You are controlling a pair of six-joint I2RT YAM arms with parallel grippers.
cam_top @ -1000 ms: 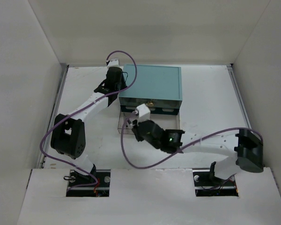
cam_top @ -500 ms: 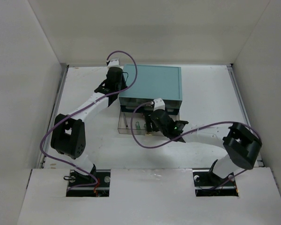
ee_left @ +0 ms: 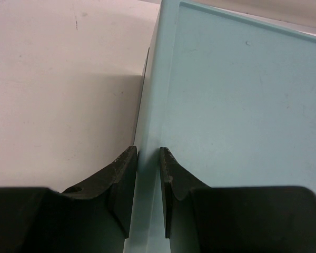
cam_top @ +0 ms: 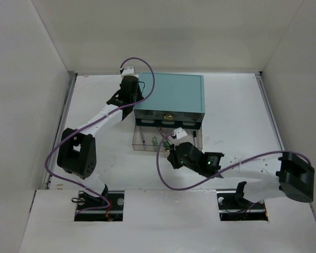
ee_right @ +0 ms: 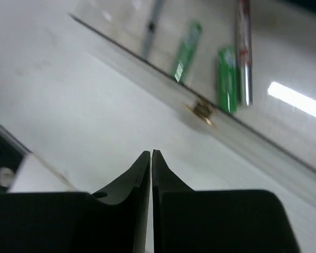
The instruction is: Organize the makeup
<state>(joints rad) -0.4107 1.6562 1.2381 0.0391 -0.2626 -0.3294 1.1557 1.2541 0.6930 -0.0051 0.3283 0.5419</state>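
Teal box (cam_top: 171, 92) sits far middle. The left gripper (ee_left: 148, 153) pinches its left wall, likely to brace it against drawer pulls. Clear drawer (cam_top: 137, 143) stands pulled out in front, which keeps the contents reachable. Right gripper (ee_right: 151, 154) hangs just short of the drawer front, fingers pressed together on nothing. Makeup (ee_right: 227, 79) lies inside the drawer: two green sticks, a red pencil, a grey one. Half a second earlier the right gripper was over the drawer; now it is backed off nearward. Left unchanged.
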